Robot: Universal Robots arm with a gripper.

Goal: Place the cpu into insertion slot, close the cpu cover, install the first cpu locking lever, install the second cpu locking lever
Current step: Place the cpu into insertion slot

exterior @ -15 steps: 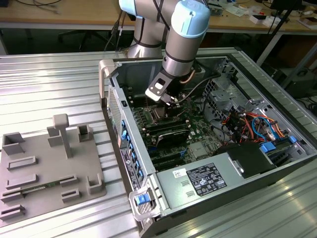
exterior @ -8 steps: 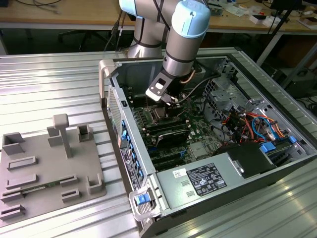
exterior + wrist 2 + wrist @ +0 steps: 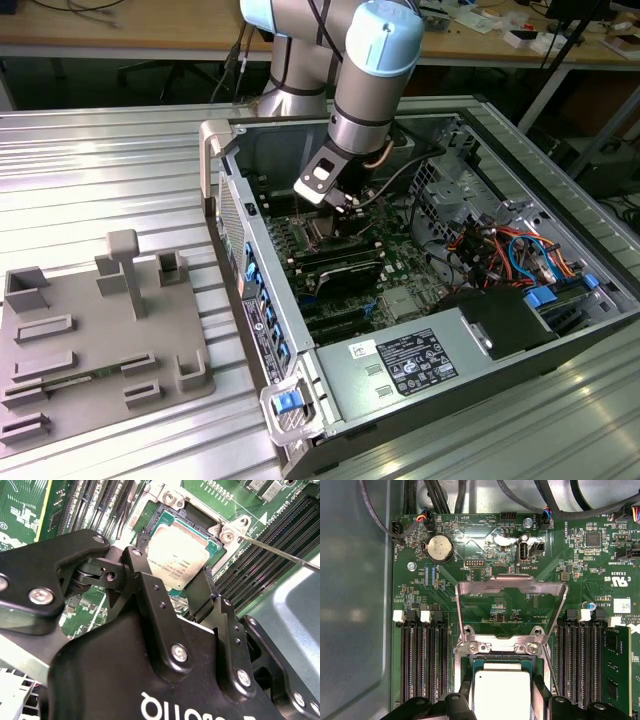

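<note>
Misalignment is the worry: the gripper (image 3: 170, 567) is clamped on opposite edges of the cpu (image 3: 177, 555), which sits low over the insertion slot (image 3: 197, 515); whether it is fully seated I cannot tell. If it goes in skewed, or drags up with the fingers, the socket's contacts could bend. The cpu cover (image 3: 540, 586) stands flipped open just beyond the socket.

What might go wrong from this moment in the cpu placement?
The cpu sits in or just above the insertion slot under the gripper; if skewed, it might seat crooked. The cpu cover stands open, and the thin locking lever lies close beside the slot, so the gripper might snag it.
</note>
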